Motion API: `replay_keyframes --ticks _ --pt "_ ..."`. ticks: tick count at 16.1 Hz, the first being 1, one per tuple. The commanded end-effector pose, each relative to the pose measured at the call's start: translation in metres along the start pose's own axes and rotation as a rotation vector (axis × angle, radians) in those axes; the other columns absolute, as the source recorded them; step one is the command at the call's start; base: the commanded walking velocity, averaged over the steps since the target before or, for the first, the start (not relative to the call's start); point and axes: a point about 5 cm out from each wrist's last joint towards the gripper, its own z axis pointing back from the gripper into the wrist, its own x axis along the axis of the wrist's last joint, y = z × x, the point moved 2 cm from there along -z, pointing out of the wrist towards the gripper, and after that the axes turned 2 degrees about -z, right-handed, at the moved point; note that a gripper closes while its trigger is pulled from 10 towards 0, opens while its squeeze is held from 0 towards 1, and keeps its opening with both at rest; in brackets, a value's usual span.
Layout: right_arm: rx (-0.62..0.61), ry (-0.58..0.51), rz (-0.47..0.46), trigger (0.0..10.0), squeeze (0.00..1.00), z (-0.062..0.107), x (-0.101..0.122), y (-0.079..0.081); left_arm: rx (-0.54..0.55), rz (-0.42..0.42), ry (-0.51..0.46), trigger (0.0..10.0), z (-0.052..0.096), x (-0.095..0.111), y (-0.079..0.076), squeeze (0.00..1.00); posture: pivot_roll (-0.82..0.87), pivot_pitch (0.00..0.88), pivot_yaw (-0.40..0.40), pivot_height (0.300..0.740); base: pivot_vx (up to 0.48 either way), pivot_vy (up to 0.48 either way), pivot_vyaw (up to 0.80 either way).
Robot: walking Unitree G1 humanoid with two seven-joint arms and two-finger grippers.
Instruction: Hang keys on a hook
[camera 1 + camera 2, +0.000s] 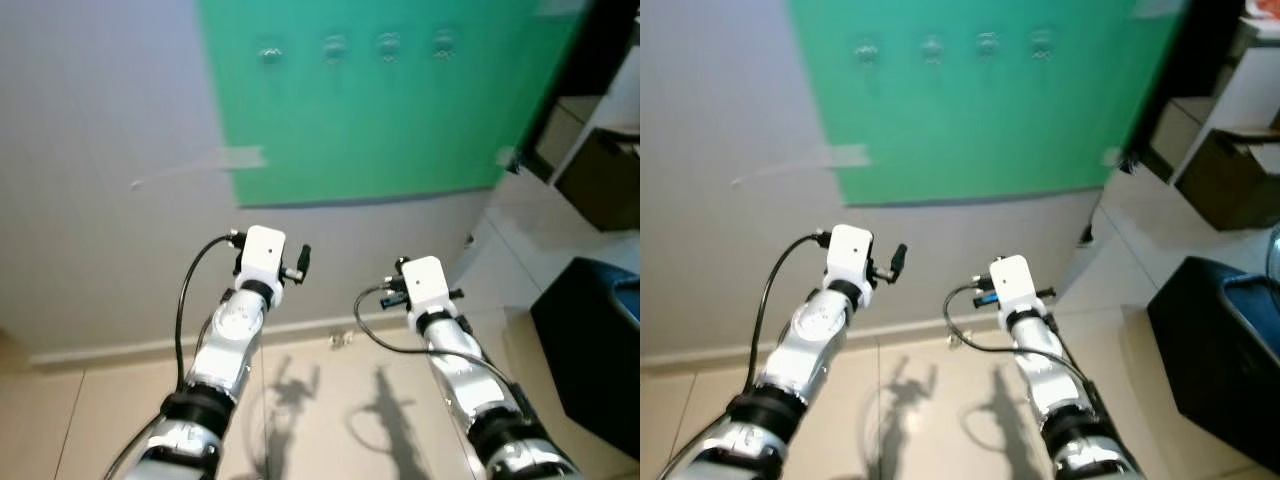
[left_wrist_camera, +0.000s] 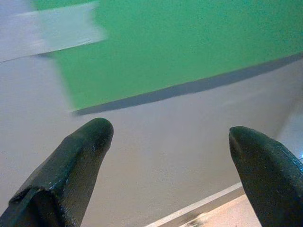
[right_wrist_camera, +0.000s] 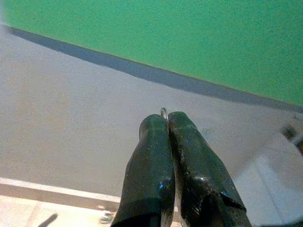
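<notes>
Facing a grey wall with a green board [image 1: 390, 110] carrying four clear hooks [image 1: 334, 46] along its top edge. Left gripper [image 2: 170, 137] raised below the board's lower edge, jaws wide, nothing between them. Right gripper [image 3: 168, 124] raised beside it, jaws pressed together on a thin metal key ring [image 3: 164, 112] peeping at the tips. Small metallic object [image 1: 341, 340] on the floor by the skirting
</notes>
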Motion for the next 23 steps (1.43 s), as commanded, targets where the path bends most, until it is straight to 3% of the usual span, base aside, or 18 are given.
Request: replay_keyframes --ticks 1,8,12,17,23 --pt "0.012 -0.023 0.014 0.0 0.00 -0.002 0.005 0.002 0.008 -0.010 -0.002 10.0 -0.003 0.003 0.002 0.00 -0.04 0.000 -0.016 0.740 0.454 0.000 0.00" --pt "0.029 -0.034 0.016 0.0 0.00 0.001 0.005 0.008 -0.007 -0.035 0.012 10.0 -0.003 0.001 0.001 0.00 -0.04 0.000 -0.014 0.740 0.480 0.000 0.00" --pt "0.031 -0.018 -0.004 0.0 0.00 0.000 0.004 0.009 -0.007 -0.067 -0.015 10.0 -0.002 0.005 -0.001 0.00 -0.03 0.000 -0.012 0.740 0.000 0.000 0.00" --pt "0.039 -0.022 -0.014 0.0 0.00 0.000 0.005 0.012 0.041 -0.062 0.012 10.0 -0.001 0.002 0.006 0.00 -0.03 0.000 -0.013 0.740 0.000 -0.431 0.00" --pt "0.050 -0.027 -0.007 0.0 0.00 0.000 0.006 0.014 0.063 -0.054 0.024 10.0 0.000 0.000 0.009 0.00 -0.02 0.000 -0.019 0.740 0.272 -0.392 0.00"
